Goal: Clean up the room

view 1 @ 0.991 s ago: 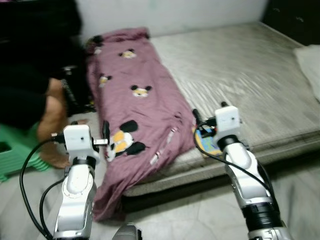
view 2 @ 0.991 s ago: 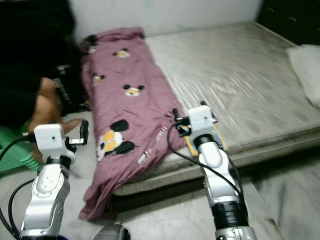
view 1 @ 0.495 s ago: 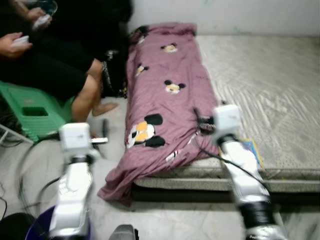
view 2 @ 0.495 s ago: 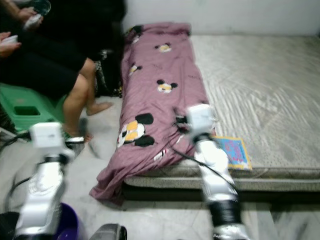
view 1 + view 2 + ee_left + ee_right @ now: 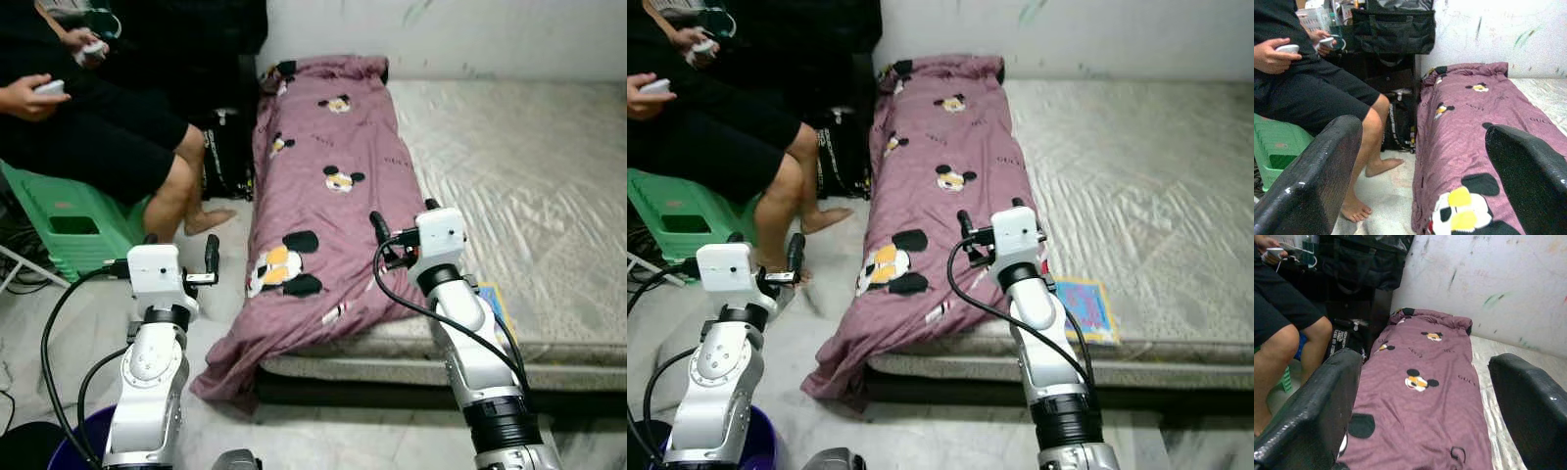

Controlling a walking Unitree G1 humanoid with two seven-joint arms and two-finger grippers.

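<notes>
A maroon blanket (image 5: 323, 186) printed with cartoon mice lies along the left side of a bare mattress (image 5: 529, 166), and its near end spills over the corner onto the floor. A thin colourful booklet (image 5: 1083, 308) rests on the mattress's front edge. My right gripper (image 5: 404, 217) hovers open over the blanket's near part, just left of the booklet, with nothing in it. My left gripper (image 5: 181, 253) is open and empty above the floor, left of the hanging blanket end. In the wrist views, the left gripper (image 5: 1420, 181) and right gripper (image 5: 1425, 406) both look along the blanket.
A person (image 5: 88, 127) sits on a green stool (image 5: 69, 220) at the left, holding controllers, bare foot on the floor near the blanket. A black bag (image 5: 227, 157) stands between person and mattress. A dark blue tub (image 5: 69, 450) is by my left side.
The whole picture has swung over, so the camera turned; the seated person and green stool now show more. Both arms stay raised but have turned too, fingers still apart.
</notes>
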